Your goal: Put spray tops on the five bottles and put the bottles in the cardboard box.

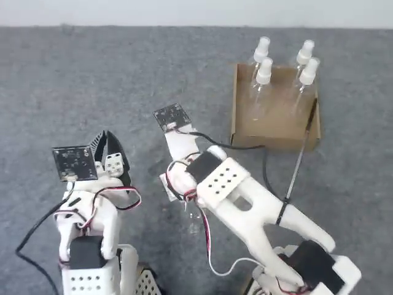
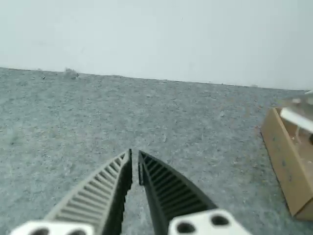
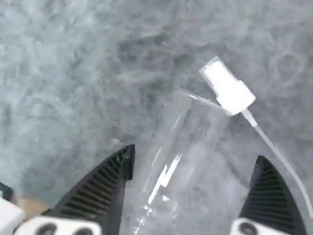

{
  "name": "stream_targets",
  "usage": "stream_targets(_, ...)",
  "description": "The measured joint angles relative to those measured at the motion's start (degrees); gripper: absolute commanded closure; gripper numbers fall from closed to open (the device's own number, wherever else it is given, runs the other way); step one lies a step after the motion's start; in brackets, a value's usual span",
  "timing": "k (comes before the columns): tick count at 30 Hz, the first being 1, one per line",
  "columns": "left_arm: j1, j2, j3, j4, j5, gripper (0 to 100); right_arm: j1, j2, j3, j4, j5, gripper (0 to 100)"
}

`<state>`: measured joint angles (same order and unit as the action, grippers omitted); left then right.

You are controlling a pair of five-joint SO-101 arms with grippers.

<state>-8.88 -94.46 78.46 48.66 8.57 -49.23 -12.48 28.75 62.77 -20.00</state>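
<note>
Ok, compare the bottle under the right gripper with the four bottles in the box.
The loose bottle lies on its side on the table; the boxed bottles stand upright. The loose bottle's spray top lies beside it, tube exposed; the boxed bottles wear theirs. All are clear.

Nothing legible anywhere: no print, label, number or sign can be read on the cardboard box point(image 1: 276, 139), the spray bottles point(image 1: 264, 72) or the camera boards point(image 1: 75, 163).
</note>
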Motion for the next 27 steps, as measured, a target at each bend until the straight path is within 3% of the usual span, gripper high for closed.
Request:
stream_targets(12,0.09,0.00,0.00,0.00,0.00,99,-0.26,0.00,12.31,-13.19,-0.35,69.4)
stream_targets(22,0.09,0.00,0.00,0.00,0.00,99,-1.93,5.89,12.31,-13.80,-0.35,88.8)
stream_targets(27,0.09,0.00,0.00,0.00,0.00,99,-1.93,3.69,12.31,-10.37,1.76,91.9)
